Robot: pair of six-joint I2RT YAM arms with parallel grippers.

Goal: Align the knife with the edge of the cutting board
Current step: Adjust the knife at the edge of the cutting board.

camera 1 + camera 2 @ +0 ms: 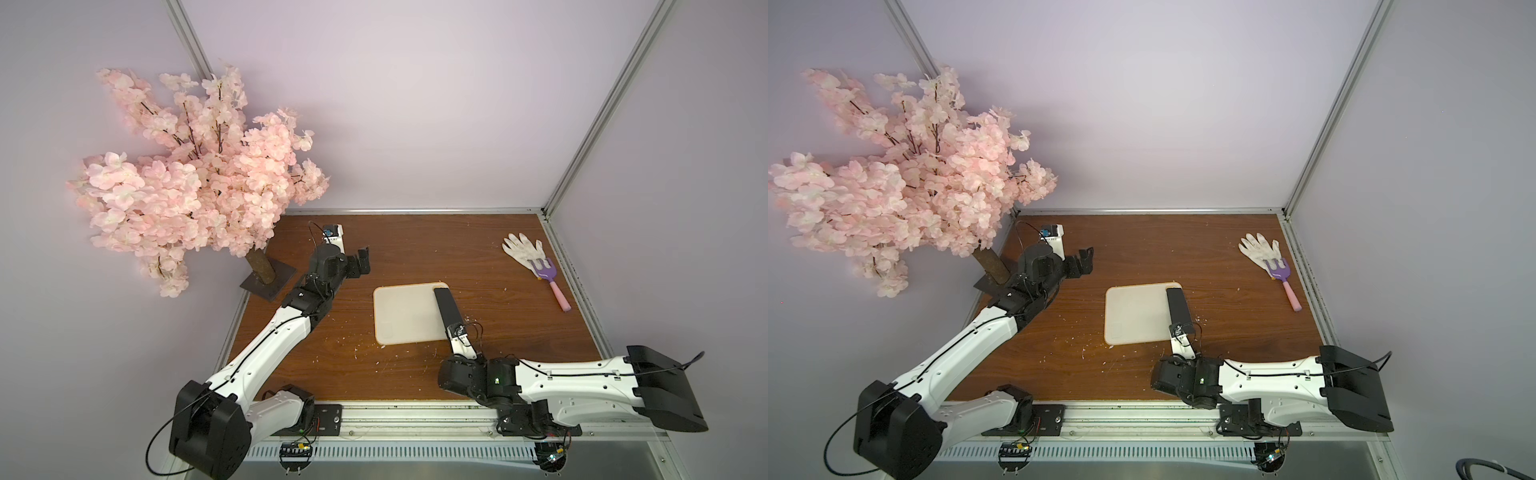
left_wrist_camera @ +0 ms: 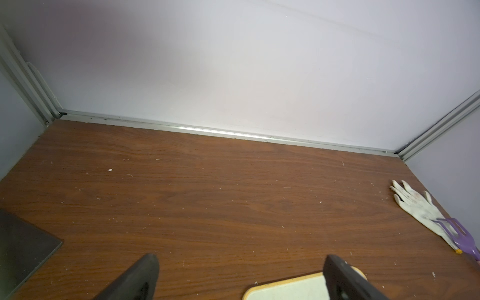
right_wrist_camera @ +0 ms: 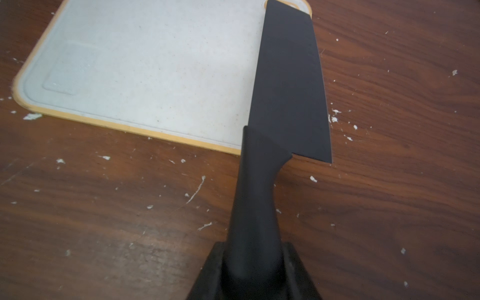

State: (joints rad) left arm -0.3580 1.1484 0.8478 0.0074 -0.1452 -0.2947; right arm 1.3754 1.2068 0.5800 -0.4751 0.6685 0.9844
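The cream-white cutting board (image 1: 405, 313) (image 1: 1136, 313) (image 3: 145, 67) lies flat mid-table in both top views; a corner of it shows in the left wrist view (image 2: 285, 289). The matte-black knife (image 1: 446, 307) (image 1: 1178, 307) (image 3: 288, 85) rests with its blade along the board's right edge, tip at the far corner with the orange-ringed hole. My right gripper (image 1: 455, 332) (image 1: 1177, 331) (image 3: 253, 257) is shut on the knife's handle, which sticks out past the board's near edge. My left gripper (image 1: 361, 262) (image 1: 1084, 259) (image 2: 240, 262) hangs open and empty, left of the board and apart from it.
A white glove (image 1: 521, 251) (image 1: 1258, 249) (image 2: 415, 207) lies at the back right with a purple fork with pink handle (image 1: 550, 278) (image 1: 1285, 280) on it. A pink blossom tree (image 1: 195, 174) stands on a dark base plate (image 1: 268, 280) at the left. White crumbs litter the wooden table.
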